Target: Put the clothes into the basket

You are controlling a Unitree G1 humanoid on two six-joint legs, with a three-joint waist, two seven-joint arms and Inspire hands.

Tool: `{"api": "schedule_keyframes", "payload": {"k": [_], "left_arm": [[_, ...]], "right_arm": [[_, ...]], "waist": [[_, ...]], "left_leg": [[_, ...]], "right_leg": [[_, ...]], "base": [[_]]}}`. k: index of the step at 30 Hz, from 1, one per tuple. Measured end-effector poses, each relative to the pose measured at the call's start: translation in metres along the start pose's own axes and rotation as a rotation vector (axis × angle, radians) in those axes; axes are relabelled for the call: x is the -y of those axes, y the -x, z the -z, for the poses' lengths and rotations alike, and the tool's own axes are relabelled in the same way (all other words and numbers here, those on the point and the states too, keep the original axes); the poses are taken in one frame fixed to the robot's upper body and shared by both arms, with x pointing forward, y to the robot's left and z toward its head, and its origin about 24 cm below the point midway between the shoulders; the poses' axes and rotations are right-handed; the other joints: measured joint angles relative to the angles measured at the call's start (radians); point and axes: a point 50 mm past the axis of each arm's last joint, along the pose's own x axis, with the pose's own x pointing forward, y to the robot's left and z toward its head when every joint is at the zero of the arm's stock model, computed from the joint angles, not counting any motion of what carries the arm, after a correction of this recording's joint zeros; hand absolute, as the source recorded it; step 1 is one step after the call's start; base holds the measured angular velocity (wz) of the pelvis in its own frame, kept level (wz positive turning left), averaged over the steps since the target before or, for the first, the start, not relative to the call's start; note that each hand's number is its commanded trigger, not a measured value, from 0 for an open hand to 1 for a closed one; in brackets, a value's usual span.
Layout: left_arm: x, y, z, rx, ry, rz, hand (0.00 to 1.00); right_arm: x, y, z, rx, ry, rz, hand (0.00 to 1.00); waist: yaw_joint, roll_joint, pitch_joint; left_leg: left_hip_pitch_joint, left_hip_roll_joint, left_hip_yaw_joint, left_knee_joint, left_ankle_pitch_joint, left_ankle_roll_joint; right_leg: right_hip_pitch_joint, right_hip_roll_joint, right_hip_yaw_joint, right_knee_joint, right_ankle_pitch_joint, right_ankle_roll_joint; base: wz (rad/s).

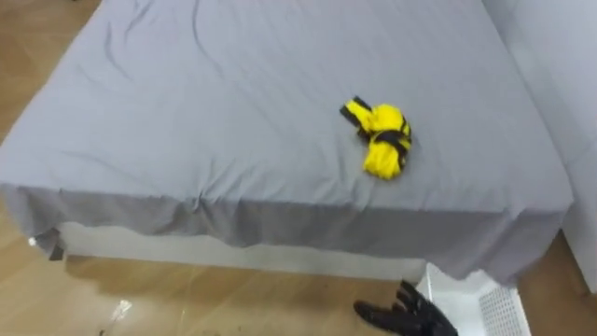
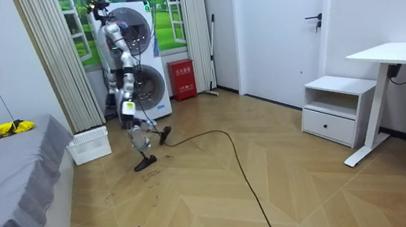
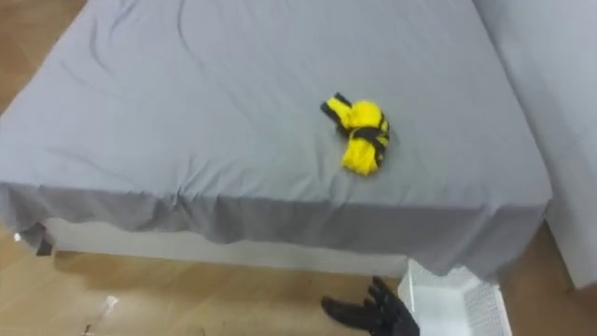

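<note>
The clothes (image 1: 381,138), bunched on the bed (image 1: 233,112), look soft and light; a grab round the middle should do. The right hand (image 1: 410,319) is spread, empty

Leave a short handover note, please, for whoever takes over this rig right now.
Right hand: open, holding nothing, low beside the white slatted plastic basket.
Left hand: hangs at the robot's side in the room view.
Things: the yellow-and-black bundled garment lies on the grey-sheeted bed, near its foot edge. The basket stands on the wooden floor by the bed's corner.
Done: nothing yet.
Left: pick up the garment and put it into the basket.
</note>
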Motion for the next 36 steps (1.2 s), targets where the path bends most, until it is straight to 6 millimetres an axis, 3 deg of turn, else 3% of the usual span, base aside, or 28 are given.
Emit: {"api": "schedule_keyframes", "payload": {"k": [1,2,3,4,5,6,7,8,9,10,11,12,13,15,17,18,19,21,23,26,31,36], "left_arm": [[0.0,0.001,0.002,-0.003,-0.004,0.001,0.0],[-0.001,0.001,0.002,-0.007,-0.006,0.001,0.0],[-0.002,0.002,0.007,-0.021,-0.006,-0.003,0.0],[-0.002,0.002,0.008,-0.023,-0.006,-0.006,0.0],[-0.004,0.004,0.011,-0.029,-0.003,-0.014,0.0],[-0.007,0.007,0.018,-0.045,0.008,-0.031,0.0],[-0.011,0.009,0.023,-0.052,0.013,-0.044,0.0],[-0.016,0.012,0.031,-0.073,0.027,-0.062,0.0],[-0.015,0.012,0.031,-0.076,0.037,-0.061,0.0],[-0.016,0.011,0.028,-0.066,0.038,-0.064,0.0],[-0.018,0.01,0.024,-0.044,0.051,-0.072,0.0],[-0.019,0.01,0.021,-0.027,0.065,-0.079,0.0],[-0.017,0.01,0.02,-0.024,0.068,-0.075,0.0],[-0.01,0.01,0.018,-0.012,0.093,-0.066,0.0],[-0.01,0.01,0.016,-0.003,0.115,-0.067,0.0],[-0.011,0.011,0.017,-0.007,0.124,-0.073,0.0],[-0.011,0.012,0.019,-0.012,0.126,-0.075,0.0],[-0.01,0.012,0.02,-0.012,0.121,-0.067,0.0],[-0.011,0.014,0.025,-0.025,0.119,-0.065,0.0],[-0.016,0.016,0.029,-0.034,0.113,-0.067,0.0],[-0.019,0.014,0.026,-0.03,0.103,-0.077,0.0],[-0.018,0.006,0.011,-0.002,0.095,-0.07,0.0]], "right_arm": [[-0.002,-0.001,-0.003,0.018,-0.003,0.0,0.0],[-0.008,-0.003,-0.017,0.076,-0.007,-0.012,0.0],[-0.013,-0.005,-0.029,0.129,-0.022,-0.027,0.0],[-0.015,-0.005,-0.034,0.15,-0.025,-0.035,0.0],[-0.018,-0.003,-0.042,0.185,-0.035,-0.046,0.0],[-0.023,-0.001,-0.048,0.217,-0.04,-0.069,0.0],[-0.027,0.0,-0.052,0.238,-0.045,-0.086,0.0],[-0.034,0.001,-0.065,0.292,-0.046,-0.118,0.0],[-0.035,0.001,-0.071,0.315,-0.041,-0.116,0.0],[-0.035,0.001,-0.071,0.315,-0.043,-0.11,0.0],[-0.034,0.001,-0.069,0.309,-0.045,-0.104,0.0],[-0.034,0.002,-0.065,0.3,-0.051,-0.103,0.0],[-0.032,0.003,-0.063,0.296,-0.05,-0.099,0.0],[-0.027,0.006,-0.064,0.303,-0.071,-0.076,0.0],[-0.028,0.007,-0.069,0.324,-0.081,-0.074,0.0],[-0.03,0.008,-0.071,0.333,-0.085,-0.075,0.0],[-0.031,0.008,-0.072,0.332,-0.086,-0.076,0.0],[-0.028,0.01,-0.079,0.359,-0.072,-0.065,0.0],[-0.026,0.01,-0.079,0.36,-0.069,-0.046,0.0],[-0.025,0.009,-0.08,0.362,-0.074,-0.021,0.0],[-0.029,0.006,-0.086,0.38,-0.02,-0.016,0.0],[-0.027,-0.009,-0.099,0.379,0.055,0.061,0.0]], "waist": [[0.003,0.003,-0.0075],[0.015,0.019,-0.0203],[0.027,0.04,-0.0123],[0.028,0.047,-0.0115],[0.024,0.049,-0.0088],[0.013,0.036,0.0102],[0.016,0.029,0.0071],[0.03,0.039,0.009],[0.018,0.04,0.0156],[0.005,0.033,0.0159],[-0.01,0.006,0.0171],[-0.011,-0.012,0.0132],[-0.015,-0.017,0.0127],[-0.023,-0.015,0.0056],[-0.014,-0.013,0.0026],[-0.006,-0.018,-0.0028],[-0.006,-0.022,-0.0145],[-0.011,-0.032,-0.0161],[-0.011,-0.034,-0.0143],[-0.02,-0.047,-0.0106],[-0.017,-0.062,-0.007],[-0.009,-0.073,0.0]], "left_leg": [[0.012,0.008,-0.003,-0.006,-0.008,-0.009],[0.018,0.035,-0.002,0.007,-0.025,-0.031],[0.03,0.055,0.009,0.019,-0.024,-0.066],[0.041,0.064,0.011,0.027,-0.018,-0.077],[0.058,0.074,0.01,0.076,0.005,-0.106],[0.066,0.092,0.001,0.178,0.024,-0.114],[0.048,0.094,0.006,0.258,0.024,-0.116],[-0.003,0.114,0.043,0.453,0.031,-0.139],[-0.063,0.148,0.043,0.599,0.049,-0.16],[-0.089,0.153,0.045,0.638,0.046,-0.157],[-0.142,0.169,0.061,0.671,0.043,-0.154],[-0.179,0.18,0.075,0.648,0.038,-0.149],[-0.199,0.181,0.078,0.62,0.034,-0.146],[-0.258,0.169,0.08,0.458,0.004,-0.136],[-0.289,0.153,0.08,0.291,0.01,-0.133],[-0.301,0.138,0.077,0.241,0.064,-0.105],[-0.286,0.129,0.076,0.211,0.076,-0.104],[-0.21,0.083,0.07,0.09,0.115,-0.089],[-0.162,0.066,0.069,0.02,0.138,-0.086],[-0.147,0.051,0.056,-0.014,0.142,-0.085],[-0.18,0.047,0.053,-0.019,0.144,-0.081],[-0.249,0.036,0.047,-0.009,0.16,-0.071]], "right_leg": [[0.003,0.008,-0.006,-0.003,0.026,-0.024],[0.016,0.038,-0.017,0.01,0.021,-0.065],[0.038,0.058,-0.042,0.032,0.007,-0.083],[0.042,0.063,-0.057,0.055,-0.007,-0.092],[0.039,0.056,-0.091,0.144,-0.043,-0.11],[0.02,0.048,-0.135,0.232,-0.088,-0.094],[0.032,0.056,-0.132,0.168,-0.081,-0.086],[0.077,0.058,-0.165,0.119,-0.103,-0.141],[0.112,0.081,-0.166,0.114,-0.13,-0.145],[0.135,0.079,-0.164,0.103,-0.139,-0.143],[0.185,0.078,-0.164,0.05,-0.14,-0.138],[0.237,0.078,-0.164,-0.008,-0.132,-0.13],[0.264,0.079,-0.162,-0.036,-0.128,-0.126],[0.322,0.078,-0.146,-0.096,-0.123,-0.109],[0.333,0.078,-0.11,-0.102,-0.124,-0.099],[0.334,0.071,-0.085,-0.101,-0.129,-0.088],[0.334,0.064,-0.077,-0.105,-0.129,-0.079],[0.349,0.041,-0.061,-0.123,-0.125,-0.061],[0.363,0.033,-0.056,-0.125,-0.121,-0.054],[0.377,0.029,-0.056,-0.152,-0.125,-0.047],[0.346,0.026,-0.067,-0.152,-0.123,-0.044],[0.287,0.012,-0.08,-0.15,-0.121,-0.04]], "base": [[0.11],[-0.21],[-0.27],[-0.16],[-0.13],[-0.24],[-0.59],[-0.59],[-0.39],[0.12],[0.28],[0.25],[0.12],[-0.11],[-0.51],[-0.5],[-0.25],[-0.07],[-0.03],[0.07],[0.02],[0.05]]}}
